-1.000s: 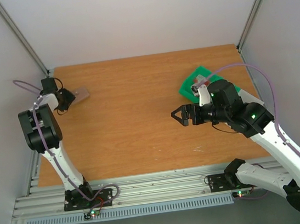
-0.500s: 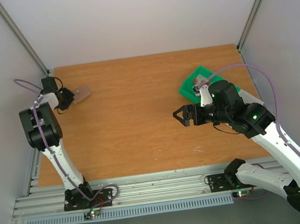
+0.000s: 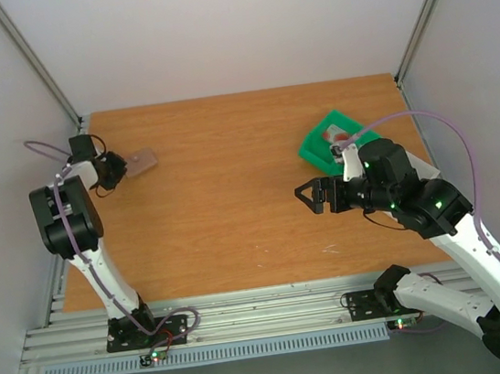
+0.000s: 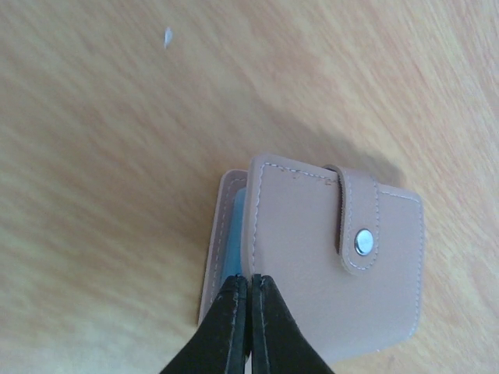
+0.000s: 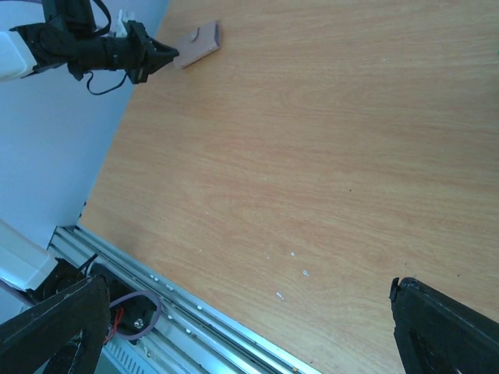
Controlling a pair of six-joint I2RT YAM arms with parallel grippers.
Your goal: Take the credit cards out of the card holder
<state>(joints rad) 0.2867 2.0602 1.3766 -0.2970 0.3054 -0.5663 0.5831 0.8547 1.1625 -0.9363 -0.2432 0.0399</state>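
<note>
- card holder (image 4: 327,265) is at the far left of the table (image 3: 234,207), strap looks snapped, with a blue card edge (image 4: 238,222) peeking out the side.
- your left gripper (image 4: 249,279) is pinched tight on just its edge, so it could twist or slip out.
- your right gripper (image 3: 308,200) is spread wide and well apart from it, so a one-handed tug probably just drags the holder.

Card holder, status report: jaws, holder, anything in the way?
Left gripper jaws shut on edge of card holder. Right gripper jaws open, empty, mid-table. Holder snapped closed. Nothing in the way.
</note>
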